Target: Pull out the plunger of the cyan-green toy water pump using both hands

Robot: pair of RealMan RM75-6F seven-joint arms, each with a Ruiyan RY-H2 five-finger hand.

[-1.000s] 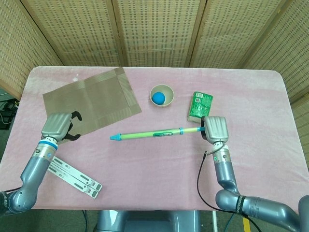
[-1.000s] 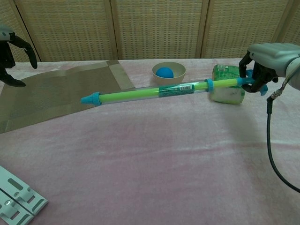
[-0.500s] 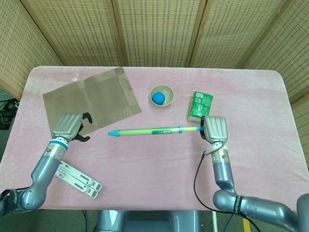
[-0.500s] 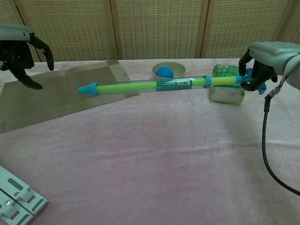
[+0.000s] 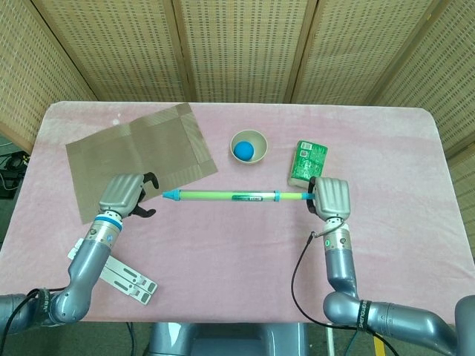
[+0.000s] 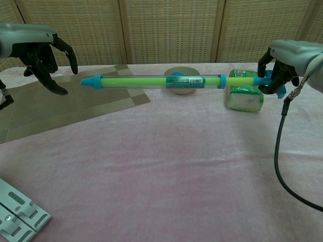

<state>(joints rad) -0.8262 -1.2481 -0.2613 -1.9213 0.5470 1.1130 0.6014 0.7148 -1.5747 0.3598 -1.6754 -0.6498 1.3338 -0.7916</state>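
The cyan-green toy water pump (image 5: 230, 196) (image 6: 151, 81) hangs level above the pink table, its cyan nozzle pointing left. My right hand (image 5: 330, 197) (image 6: 283, 63) grips the plunger handle at the pump's right end. My left hand (image 5: 125, 195) (image 6: 43, 50) is open with fingers spread, just left of the nozzle tip and not touching it.
A brown placemat (image 5: 137, 157) lies at back left. A cream bowl (image 5: 248, 145) holding a blue ball and a green carton (image 5: 307, 162) sit behind the pump. A white flat bracket (image 5: 122, 276) lies near the front left edge.
The pump's nozzle end has risen until the pump is level. My left hand has moved right, close to the nozzle. My right hand has kept its grip.
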